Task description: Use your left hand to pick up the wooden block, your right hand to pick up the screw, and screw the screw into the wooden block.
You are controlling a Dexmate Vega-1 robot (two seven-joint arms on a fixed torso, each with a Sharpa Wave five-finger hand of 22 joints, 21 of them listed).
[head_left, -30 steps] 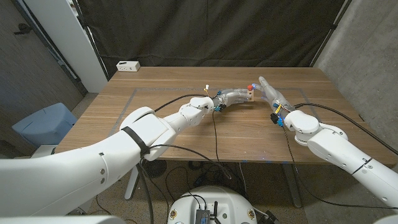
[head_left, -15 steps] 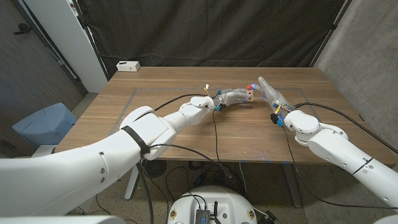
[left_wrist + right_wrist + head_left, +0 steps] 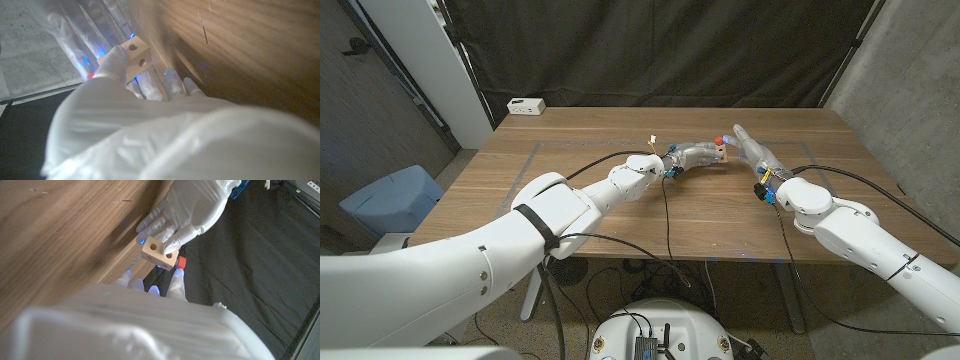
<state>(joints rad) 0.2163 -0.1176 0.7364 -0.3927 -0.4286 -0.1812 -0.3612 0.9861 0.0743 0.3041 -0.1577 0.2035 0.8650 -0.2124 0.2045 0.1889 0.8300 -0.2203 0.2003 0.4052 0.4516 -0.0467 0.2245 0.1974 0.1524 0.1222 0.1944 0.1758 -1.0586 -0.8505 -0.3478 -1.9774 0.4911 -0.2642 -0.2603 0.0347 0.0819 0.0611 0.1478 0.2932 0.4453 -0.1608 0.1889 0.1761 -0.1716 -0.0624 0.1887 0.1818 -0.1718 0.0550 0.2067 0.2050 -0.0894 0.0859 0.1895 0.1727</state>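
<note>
Head view puts the left hand [image 3: 695, 155] out over the middle of the tabletop [image 3: 620, 215], its fingers pinching the wooden block [image 3: 722, 151] and holding it up, so that pickup looks done. The right hand [image 3: 752, 152] is just beside the block with the red-headed screw [image 3: 723, 139] at the block's far side; whether its fingers pinch the screw I cannot tell. Threading it in seems mostly done.
</note>
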